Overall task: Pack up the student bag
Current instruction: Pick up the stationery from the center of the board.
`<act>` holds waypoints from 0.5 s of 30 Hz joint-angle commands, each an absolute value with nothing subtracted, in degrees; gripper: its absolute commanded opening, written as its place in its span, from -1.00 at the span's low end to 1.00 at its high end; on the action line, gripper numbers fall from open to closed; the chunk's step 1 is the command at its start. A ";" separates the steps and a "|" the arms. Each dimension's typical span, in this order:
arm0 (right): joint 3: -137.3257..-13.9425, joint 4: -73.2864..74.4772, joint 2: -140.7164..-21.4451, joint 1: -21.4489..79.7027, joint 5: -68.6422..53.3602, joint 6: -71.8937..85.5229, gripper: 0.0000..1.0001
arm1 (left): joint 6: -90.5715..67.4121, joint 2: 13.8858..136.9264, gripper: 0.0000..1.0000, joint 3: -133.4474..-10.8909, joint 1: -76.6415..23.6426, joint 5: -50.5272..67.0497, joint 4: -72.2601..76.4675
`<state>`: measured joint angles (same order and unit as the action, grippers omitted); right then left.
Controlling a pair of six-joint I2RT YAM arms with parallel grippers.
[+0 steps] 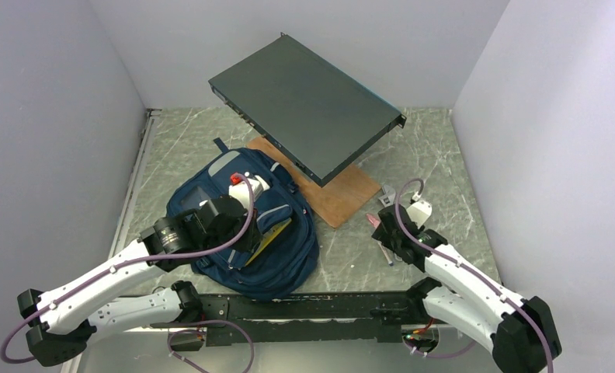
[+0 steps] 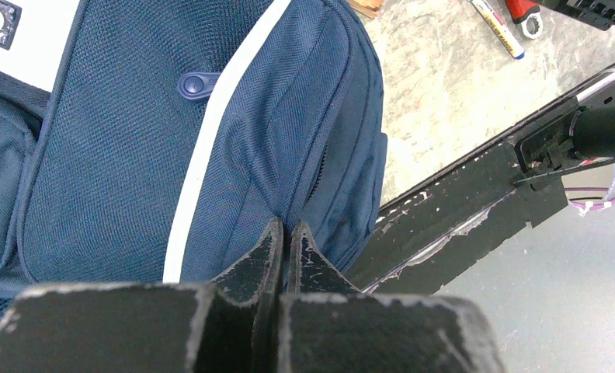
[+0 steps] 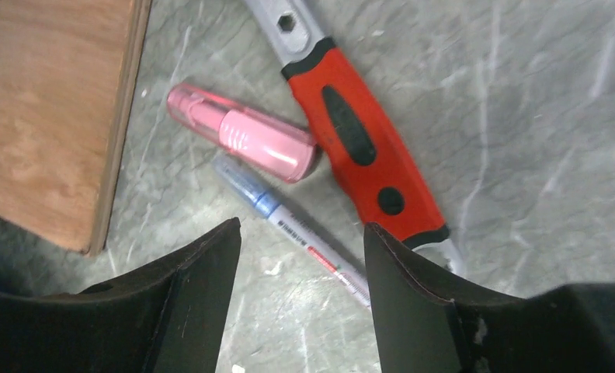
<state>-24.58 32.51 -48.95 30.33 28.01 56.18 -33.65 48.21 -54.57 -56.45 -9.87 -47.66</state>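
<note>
Two wrist views reveal: left gripper (image 2: 285, 227) closed against student bag (image 2: 118, 155), right gripper (image 3: 300, 225) parted over marker (image 3: 293, 228).

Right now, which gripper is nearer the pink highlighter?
Right. The right gripper hangs open close over the pink highlighter; the left gripper is shut at the student bag, well away.

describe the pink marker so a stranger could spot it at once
Find the wooden board under the dark box. Right of its edge lie three things. The pink marker is the short, stubby, translucent one, unlike the slim blue-tipped pen and the red-handled wrench.
</note>
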 commanded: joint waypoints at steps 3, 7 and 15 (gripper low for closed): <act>-22.27 27.16 -52.20 30.04 18.04 54.96 0.20 | -34.81 47.72 -1.00 -57.65 -57.04 -5.65 -41.98; -20.02 24.54 -54.76 30.42 13.69 55.41 0.19 | -34.80 47.94 -1.00 -57.78 -57.04 -5.43 -42.04; -21.37 24.47 -60.81 37.81 17.89 57.49 -0.20 | -35.49 47.43 -1.00 -57.09 -57.06 -5.32 -42.20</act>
